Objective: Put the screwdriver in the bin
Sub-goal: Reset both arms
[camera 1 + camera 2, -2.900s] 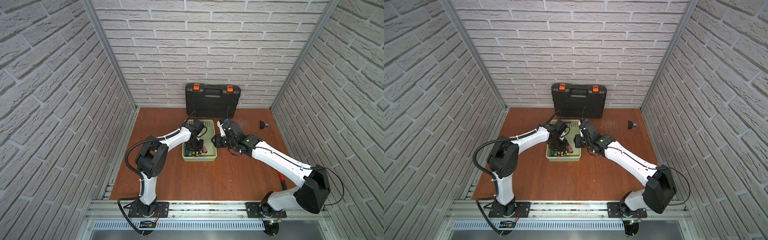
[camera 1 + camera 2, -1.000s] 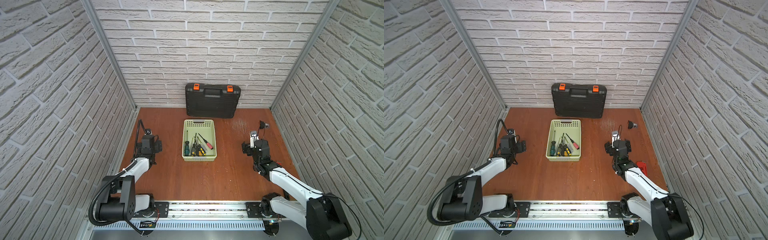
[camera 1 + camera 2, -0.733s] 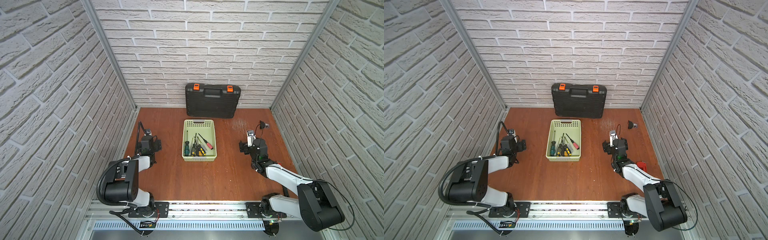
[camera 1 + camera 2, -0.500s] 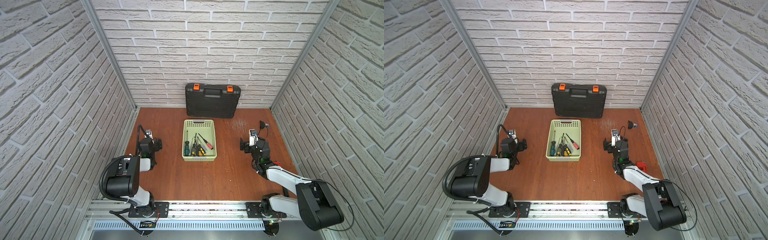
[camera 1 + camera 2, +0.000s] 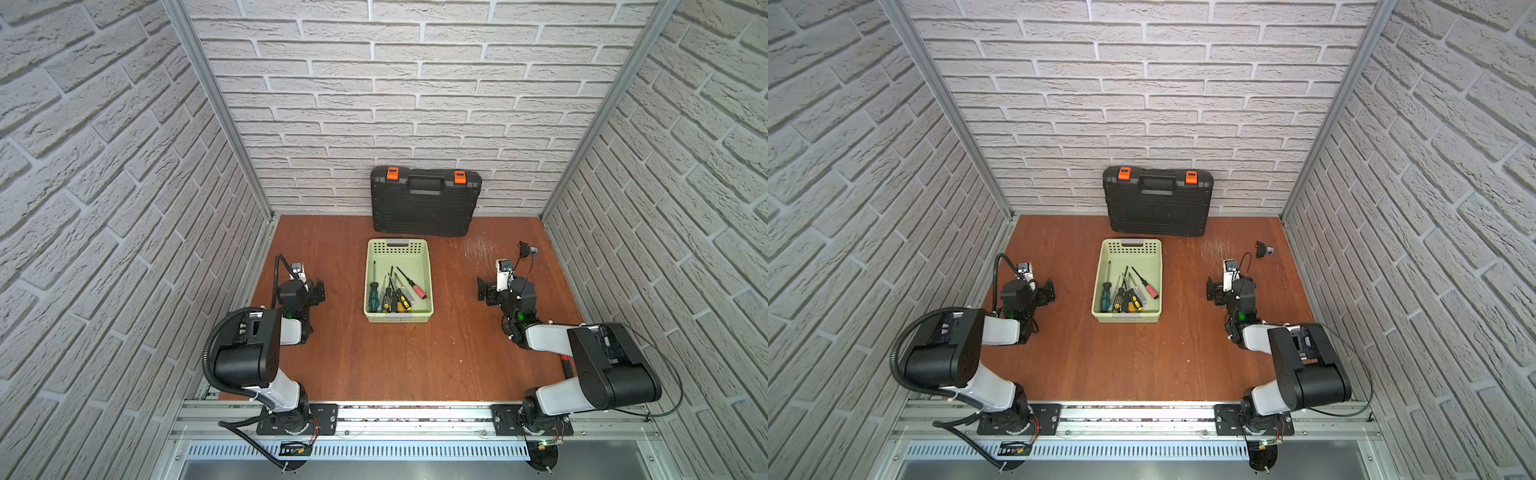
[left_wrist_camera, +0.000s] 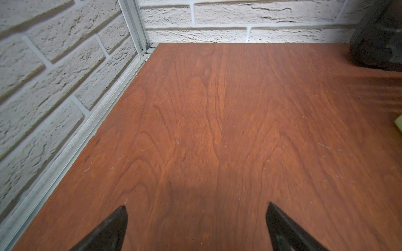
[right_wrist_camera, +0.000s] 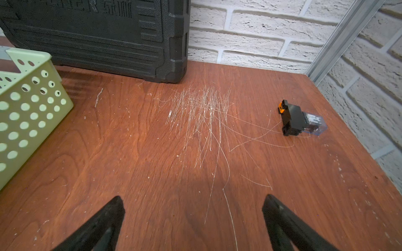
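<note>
A few seconds ago both my arms reached over the bin [image 5: 398, 245]. Now they are pulled back and folded low. My left gripper [image 5: 318, 290] sits at 9 o'clock of the bin and my right gripper [image 5: 482, 291] at 3 o'clock, both well apart from it. In each wrist view my fingers [image 6: 113, 226] stand wide apart with only bare wood between them, so I carry nothing. The screwdrivers [image 5: 392, 293] lie inside the bin with their handles toward 6 o'clock, the same as one second ago. From this I judge that the putting is done and I am only going to rest.

The table [image 5: 395, 365] is flat red-brown wood. A patch of pale scratches [image 7: 200, 108] marks it toward 1 o'clock of the bin. A small black relay with a clear cap [image 7: 301, 120] lies near the corner at 2 o'clock. The black toolcase [image 5: 424, 205] stands against the back wall at 12 o'clock, just behind the bin. White brick walls [image 5: 124, 208] close three sides.
</note>
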### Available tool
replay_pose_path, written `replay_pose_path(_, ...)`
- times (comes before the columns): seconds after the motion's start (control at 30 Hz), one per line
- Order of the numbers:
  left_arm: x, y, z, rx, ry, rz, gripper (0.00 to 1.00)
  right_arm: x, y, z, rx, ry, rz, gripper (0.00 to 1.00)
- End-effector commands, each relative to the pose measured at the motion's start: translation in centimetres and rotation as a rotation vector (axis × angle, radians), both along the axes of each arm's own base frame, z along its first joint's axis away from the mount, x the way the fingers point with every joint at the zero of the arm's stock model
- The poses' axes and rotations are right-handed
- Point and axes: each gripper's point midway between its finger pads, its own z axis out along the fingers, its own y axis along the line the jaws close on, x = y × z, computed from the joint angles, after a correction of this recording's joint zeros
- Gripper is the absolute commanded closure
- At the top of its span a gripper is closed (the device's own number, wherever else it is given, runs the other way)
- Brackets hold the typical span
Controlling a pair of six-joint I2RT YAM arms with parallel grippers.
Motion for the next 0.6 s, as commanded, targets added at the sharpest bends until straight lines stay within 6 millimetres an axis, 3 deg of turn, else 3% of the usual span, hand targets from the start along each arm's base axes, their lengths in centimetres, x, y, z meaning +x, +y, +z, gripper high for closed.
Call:
replay_pose_path(0.0,0.97,0.10,2.08,0.001,-0.085,-0.004,0.02,0.10,0.21,0.53,0.020,-0.017,0.008,0.00)
replay_pose_path(0.57,0.94,0.17,2.06,0.001,-0.085,-0.002,0.02,0.14,0.25,0.48,0.020,-0.015,0.010,0.00)
